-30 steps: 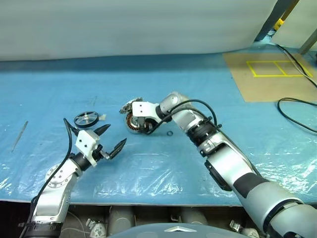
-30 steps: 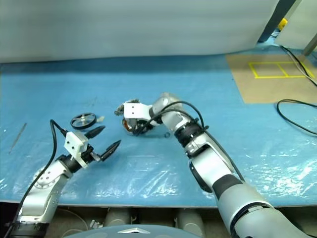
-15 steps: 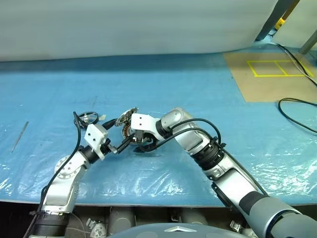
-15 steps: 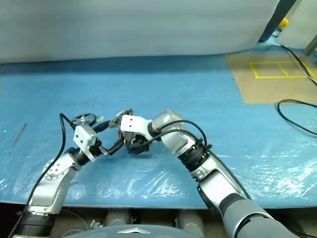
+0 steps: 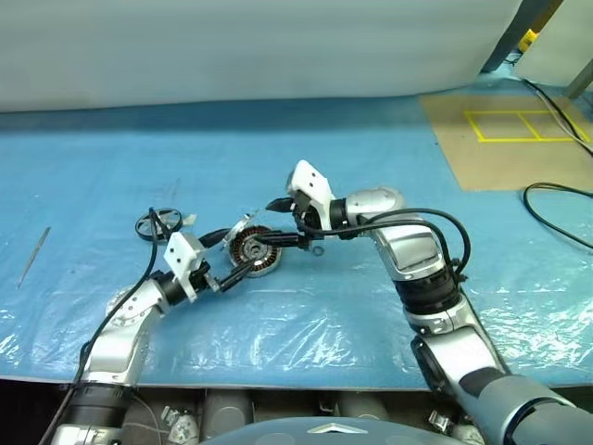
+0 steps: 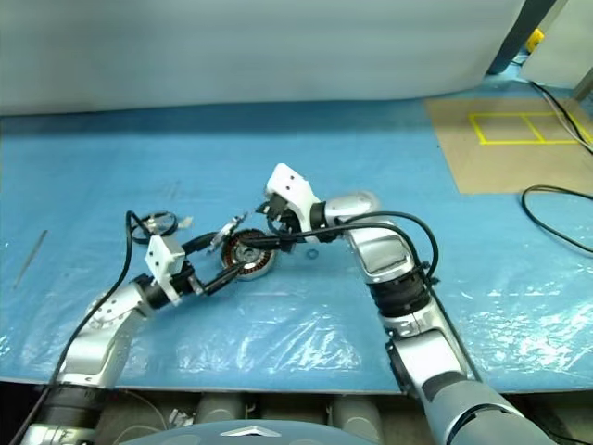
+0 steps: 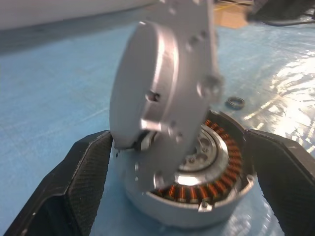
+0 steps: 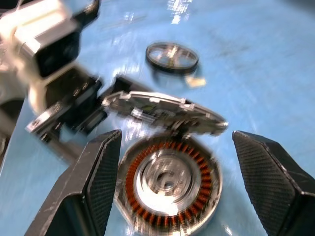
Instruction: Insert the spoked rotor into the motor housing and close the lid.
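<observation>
Silver lid [image 7: 162,83] now raised, right hand [image 5: 278,222] lifted

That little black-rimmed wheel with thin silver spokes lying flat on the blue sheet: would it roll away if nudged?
Probably not: the black-rimmed spoked wheel lies flat on the blue plastic sheet, so a nudge would likely slide it. Stood on edge, its round rim could roll. It looks stiff and light, and the thin spokes may bend if squeezed.

My motor housing [image 7: 187,216] is silver-grey, with copper-brown windings ringing a silvery centre. Its lid [image 7: 162,83] is plain grey. The spoked rotor [image 8: 172,56] has a black rim, and the table [image 5: 278,148] is blue.
</observation>
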### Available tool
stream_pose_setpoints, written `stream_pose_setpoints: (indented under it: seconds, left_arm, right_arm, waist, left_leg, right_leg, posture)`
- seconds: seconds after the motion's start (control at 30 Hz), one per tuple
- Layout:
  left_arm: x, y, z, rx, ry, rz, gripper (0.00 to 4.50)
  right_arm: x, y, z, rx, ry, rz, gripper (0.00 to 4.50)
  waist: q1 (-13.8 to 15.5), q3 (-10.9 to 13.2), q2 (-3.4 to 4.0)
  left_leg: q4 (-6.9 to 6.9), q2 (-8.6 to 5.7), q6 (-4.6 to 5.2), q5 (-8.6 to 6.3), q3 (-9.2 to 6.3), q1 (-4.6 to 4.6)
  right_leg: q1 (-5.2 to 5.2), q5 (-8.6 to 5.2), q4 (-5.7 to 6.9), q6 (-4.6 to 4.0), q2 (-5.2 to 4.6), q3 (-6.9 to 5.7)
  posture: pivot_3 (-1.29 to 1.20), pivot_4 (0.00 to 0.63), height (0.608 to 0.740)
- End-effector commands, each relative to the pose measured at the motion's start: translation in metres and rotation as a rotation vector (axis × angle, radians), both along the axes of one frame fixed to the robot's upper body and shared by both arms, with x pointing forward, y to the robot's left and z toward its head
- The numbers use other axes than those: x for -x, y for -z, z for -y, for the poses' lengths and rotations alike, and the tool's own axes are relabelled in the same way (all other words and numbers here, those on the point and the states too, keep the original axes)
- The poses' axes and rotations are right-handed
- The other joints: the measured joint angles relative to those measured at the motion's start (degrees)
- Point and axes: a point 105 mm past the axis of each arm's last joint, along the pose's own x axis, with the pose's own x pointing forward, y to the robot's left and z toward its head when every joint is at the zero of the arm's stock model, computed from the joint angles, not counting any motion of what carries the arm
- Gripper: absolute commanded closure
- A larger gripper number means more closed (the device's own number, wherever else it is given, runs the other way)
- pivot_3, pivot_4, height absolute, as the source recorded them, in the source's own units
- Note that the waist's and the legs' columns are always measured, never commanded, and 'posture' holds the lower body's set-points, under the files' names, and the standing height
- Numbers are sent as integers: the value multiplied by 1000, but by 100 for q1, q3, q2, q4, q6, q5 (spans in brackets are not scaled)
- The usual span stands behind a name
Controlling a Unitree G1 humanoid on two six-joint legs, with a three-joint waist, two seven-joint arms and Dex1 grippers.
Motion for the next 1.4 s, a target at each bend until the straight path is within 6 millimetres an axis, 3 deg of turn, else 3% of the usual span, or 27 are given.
stream_pose_setpoints:
  seconds: [0.03,0.27,0.47,0.8,1.4]
  left_arm:
    - [12,-20,-13,-6,-6,54,0]
    - [39,-17,-26,-41,-92,44,0]
    - [42,-11,-21,-41,-158,69,0]
    - [44,-10,-13,12,-151,60,0]
    - [39,-20,-10,-18,-133,55,0]
  right_arm:
    - [-7,-2,17,-41,72,32,754]
    - [-15,43,63,40,182,101,754]
    - [-6,74,77,102,148,83,754]
    - [-10,97,90,175,146,59,754]
    - [3,116,90,212,103,53,754]
  waist:
    - [3,1,-2]
    - [10,2,-2]
    - [-25,3,-3]
    - [-12,3,-4]
    - [-15,0,-8]
  left_leg:
    - [1,0,0,0,0,0]
    - [2,-4,2,0,-1,16]
    - [6,-1,4,1,-1,19]
    - [8,-3,7,1,-1,17]
    - [13,-2,10,1,-2,27]
  right_leg:
    - [2,0,-1,0,-1,-2]
    - [23,-17,-22,-24,-4,2]
    - [23,-18,-23,-24,0,5]
    - [24,-17,-24,-24,0,6]
    - [37,-17,-20,-25,1,5]
  posture:
    - [0,150,740]
    - [0,150,740]
    - [0,150,740]
    - [0,150,740]
    - [0,150,740]
